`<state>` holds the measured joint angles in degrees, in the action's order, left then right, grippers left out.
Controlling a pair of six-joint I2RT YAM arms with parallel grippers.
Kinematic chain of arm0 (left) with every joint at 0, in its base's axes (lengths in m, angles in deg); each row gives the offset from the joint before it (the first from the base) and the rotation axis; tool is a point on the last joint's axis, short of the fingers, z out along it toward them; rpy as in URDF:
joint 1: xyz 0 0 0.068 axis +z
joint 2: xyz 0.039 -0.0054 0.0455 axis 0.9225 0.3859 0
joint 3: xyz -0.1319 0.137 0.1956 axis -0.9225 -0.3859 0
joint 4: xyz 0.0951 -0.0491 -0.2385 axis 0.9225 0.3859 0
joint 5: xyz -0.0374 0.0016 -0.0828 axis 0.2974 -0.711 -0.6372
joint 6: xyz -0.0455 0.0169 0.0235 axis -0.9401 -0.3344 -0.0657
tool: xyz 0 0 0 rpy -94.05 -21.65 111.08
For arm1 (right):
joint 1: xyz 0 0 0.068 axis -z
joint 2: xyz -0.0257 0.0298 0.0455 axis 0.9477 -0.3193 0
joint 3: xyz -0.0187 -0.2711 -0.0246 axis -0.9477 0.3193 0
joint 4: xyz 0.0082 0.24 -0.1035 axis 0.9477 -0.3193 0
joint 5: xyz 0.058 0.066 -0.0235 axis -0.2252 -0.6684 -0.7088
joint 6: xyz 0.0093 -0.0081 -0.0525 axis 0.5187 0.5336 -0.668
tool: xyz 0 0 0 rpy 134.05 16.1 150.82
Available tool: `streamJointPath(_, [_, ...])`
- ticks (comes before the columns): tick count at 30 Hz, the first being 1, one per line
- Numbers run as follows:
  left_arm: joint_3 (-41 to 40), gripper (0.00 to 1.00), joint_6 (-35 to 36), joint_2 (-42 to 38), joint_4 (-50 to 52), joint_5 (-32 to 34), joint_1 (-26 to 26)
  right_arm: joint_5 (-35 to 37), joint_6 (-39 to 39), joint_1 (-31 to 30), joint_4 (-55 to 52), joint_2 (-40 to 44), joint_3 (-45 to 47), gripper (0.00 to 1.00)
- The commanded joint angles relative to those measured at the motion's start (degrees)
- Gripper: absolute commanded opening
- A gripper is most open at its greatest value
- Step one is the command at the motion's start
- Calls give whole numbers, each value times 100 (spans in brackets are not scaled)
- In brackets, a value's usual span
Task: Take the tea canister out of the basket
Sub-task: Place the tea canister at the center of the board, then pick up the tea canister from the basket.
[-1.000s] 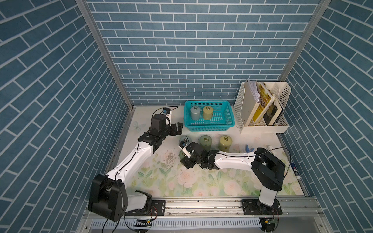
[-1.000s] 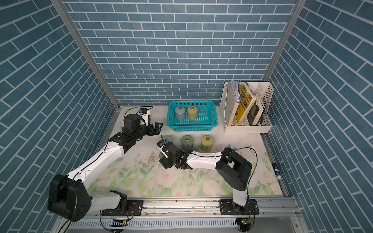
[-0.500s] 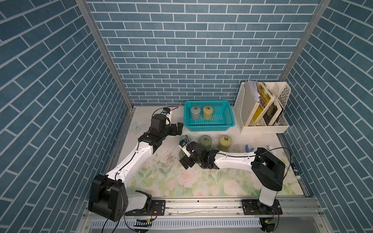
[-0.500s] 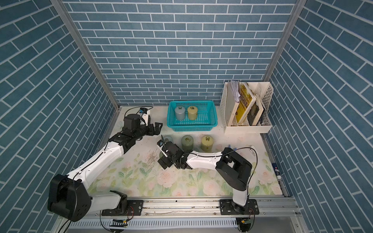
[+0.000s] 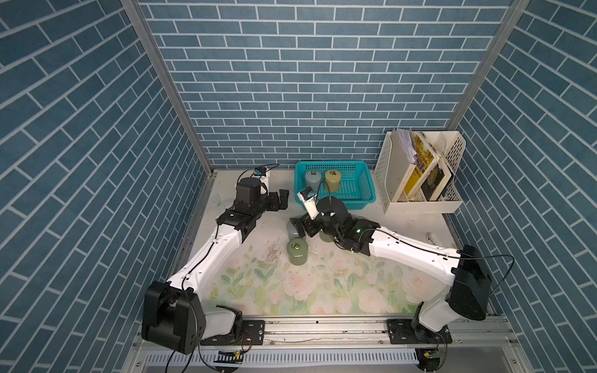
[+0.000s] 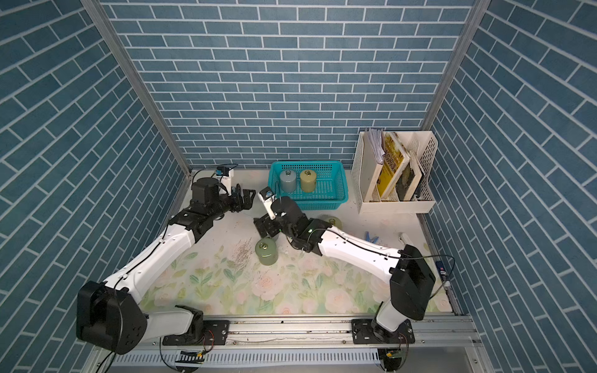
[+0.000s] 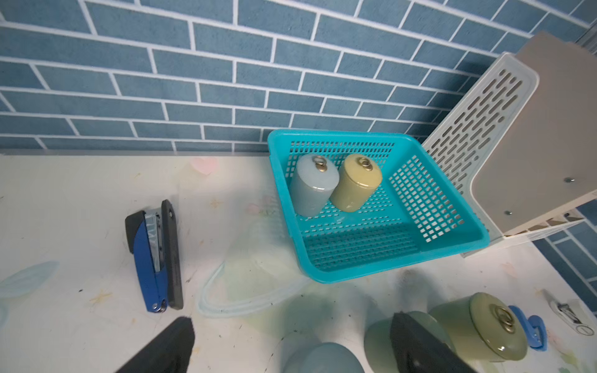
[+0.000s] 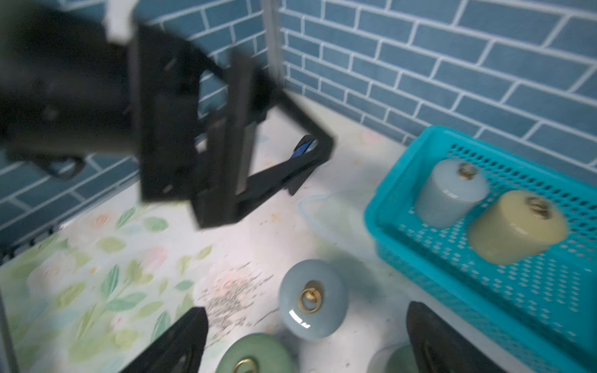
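Two tea canisters stand upright side by side in the teal basket (image 5: 361,189): a grey canister (image 7: 313,185) and a yellow canister (image 7: 355,182), touching or nearly so, near the basket's back-left corner. Several more canisters stand out on the floral mat (image 5: 323,290), among them a green canister (image 5: 296,255) and a grey-blue canister (image 8: 311,302) just in front of the basket.

Our right gripper (image 8: 303,342) has its fingers spread wide and empty, hanging over the grey-blue canister on the mat, close to the basket's front-left corner. Our left gripper (image 5: 280,202) rests beside the basket's left wall; its fingers look apart and hold nothing in the left wrist view.

We judge the next step to be a reach into the basket for one of the two canisters. To do it well we should lift the right gripper clear of the basket rim first, then come down from above, fingers wide. The grey canister sits close to the yellow one, so we should turn the fingers to straddle it across the free sides, not push one finger into the tight gap. Grip low on the body, below the lid, and lift straight up before moving out over the mat
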<state>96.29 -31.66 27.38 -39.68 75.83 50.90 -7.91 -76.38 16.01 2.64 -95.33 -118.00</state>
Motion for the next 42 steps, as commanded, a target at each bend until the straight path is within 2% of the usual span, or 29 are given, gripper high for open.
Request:
streamJointPath(1, [107, 100, 4, 191, -266, -419, -9, 282, 283, 728, -557, 20, -167, 98])
streamJointPath(4, [152, 100, 265, 374, -404, -515, -172, 256, 189, 1270, -899, -389, -597, 99])
streamJointPath(8, [222, 100, 401, 649, -516, -462, -366, 194, 20, 1671, -888, -998, -1075, 99])
streamJointPath(19, [384, 100, 288, 1261, -992, -558, -747, -844, -649, 2518, -887, -2916, -2839, 100])
streamJointPath(30, [302, 100, 216, 1500, -1330, -700, -966, -1318, -883, 2891, -1223, -4354, -4153, 100])
streamJointPath(42, [489, 100, 317, 1814, -1339, -715, -1017, -1467, -755, 3050, -1322, -5325, -5077, 100])
